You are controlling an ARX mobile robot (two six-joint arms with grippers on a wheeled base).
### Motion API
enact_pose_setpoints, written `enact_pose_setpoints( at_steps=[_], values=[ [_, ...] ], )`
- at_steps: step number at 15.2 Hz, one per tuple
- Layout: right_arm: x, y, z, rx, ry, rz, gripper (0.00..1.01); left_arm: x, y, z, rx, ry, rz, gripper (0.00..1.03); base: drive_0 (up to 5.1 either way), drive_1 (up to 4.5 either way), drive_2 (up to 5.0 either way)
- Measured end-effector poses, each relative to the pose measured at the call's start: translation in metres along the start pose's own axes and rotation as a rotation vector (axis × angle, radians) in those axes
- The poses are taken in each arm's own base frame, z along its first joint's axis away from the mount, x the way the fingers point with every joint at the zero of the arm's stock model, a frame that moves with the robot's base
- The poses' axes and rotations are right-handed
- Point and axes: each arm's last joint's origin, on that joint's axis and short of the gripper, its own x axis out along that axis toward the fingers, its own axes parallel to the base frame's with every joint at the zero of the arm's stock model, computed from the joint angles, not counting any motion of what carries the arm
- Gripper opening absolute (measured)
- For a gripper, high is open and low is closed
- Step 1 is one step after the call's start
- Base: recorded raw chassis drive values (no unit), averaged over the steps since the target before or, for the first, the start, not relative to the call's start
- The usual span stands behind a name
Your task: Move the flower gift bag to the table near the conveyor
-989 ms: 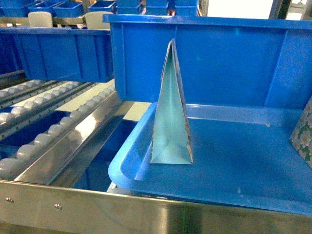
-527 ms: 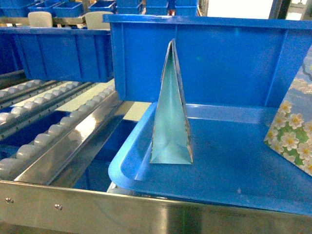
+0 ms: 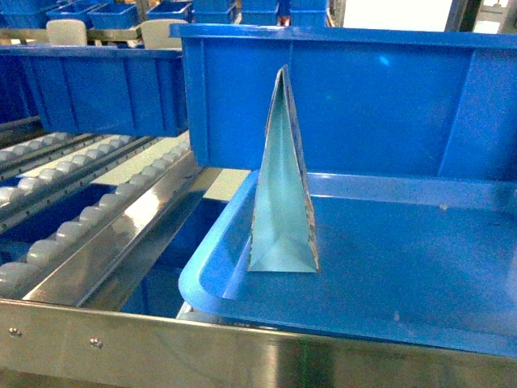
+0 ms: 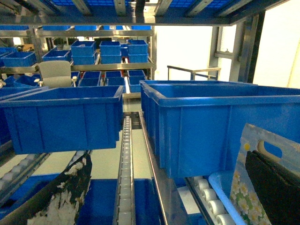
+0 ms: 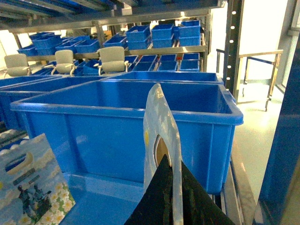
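Blue plastic fills every view: a tote [image 3: 363,105] behind, a shallow tray [image 3: 242,299] in front. The flower bag [image 4: 246,192] stands in the tray, beyond one dark finger of the left tool [image 4: 168,164]. The jaws stand wide apart, so nothing clamps it. It stands there on its own. The right tool [image 5: 164,187] seems pinched shut on a thin bag [image 5: 159,122], held edge-up just below its handle so it stays upright. The surface beside the conveyor [image 3: 73,226] is out of view, so delivery looks undone.
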Motion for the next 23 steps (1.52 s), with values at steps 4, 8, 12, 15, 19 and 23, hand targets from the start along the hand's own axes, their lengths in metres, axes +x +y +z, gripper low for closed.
enact_pose_setpoints(
  at_steps=[4,8,12,15,19,23],
  values=[
    [-0.058,0.006,-0.002,0.032,-0.024,-0.001,0.02,0.0,0.0,0.0,0.0,0.0,0.0,0.98,0.0,0.0,0.0],
    [-0.063,0.009,-0.006,0.034,-0.021,0.008,0.02,0.0,0.0,0.0,0.0,0.0,0.0,0.98,0.0,0.0,0.0],
    [-0.064,0.009,-0.007,0.034,-0.018,0.017,0.02,0.0,0.0,0.0,0.0,0.0,0.0,0.98,0.0,0.0,0.0],
    [-0.064,0.009,-0.007,0.034,-0.017,0.016,0.02,0.0,0.0,0.0,0.0,0.0,0.0,0.98,0.0,0.0,0.0],
    [-0.064,0.009,-0.007,0.034,-0.017,0.017,0.02,0.006,-0.002,0.001,-0.007,-0.004,-0.012,0.98,0.0,0.0,0.0],
    [-0.064,0.009,-0.007,0.034,-0.018,0.017,0.02,0.065,-0.016,0.03,-0.035,-0.065,-0.084,0.98,0.0,0.0,0.0]
  ],
)
